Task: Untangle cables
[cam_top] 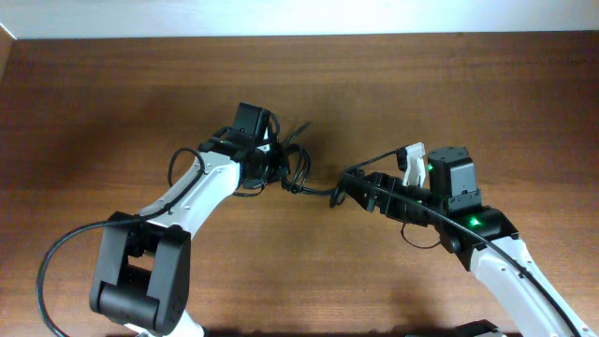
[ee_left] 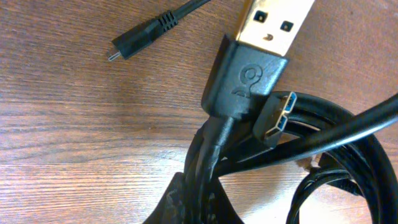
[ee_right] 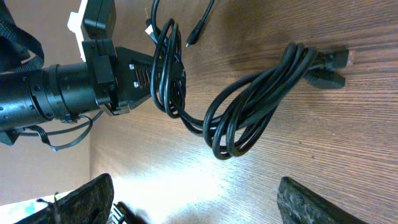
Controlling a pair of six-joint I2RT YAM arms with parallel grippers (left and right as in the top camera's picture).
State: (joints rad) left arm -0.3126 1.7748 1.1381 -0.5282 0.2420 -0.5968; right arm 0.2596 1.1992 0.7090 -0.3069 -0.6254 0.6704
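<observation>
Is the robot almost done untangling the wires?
Not yet. Done: one small plug lies apart from the knot on the table. In hand: the left gripper seems to pinch one bunch of the cables, while the right gripper is open, holding nothing. Left: the loops are twisted together and a strand joins both bunches, so most untangling remains.

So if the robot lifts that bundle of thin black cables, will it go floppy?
Probably floppy: the bundle of thin black cables lies in soft, curvy loops. Likely light, since the cords are so thin. Its hard plug ends may dangle and snag, as the loops cross each other.
</observation>
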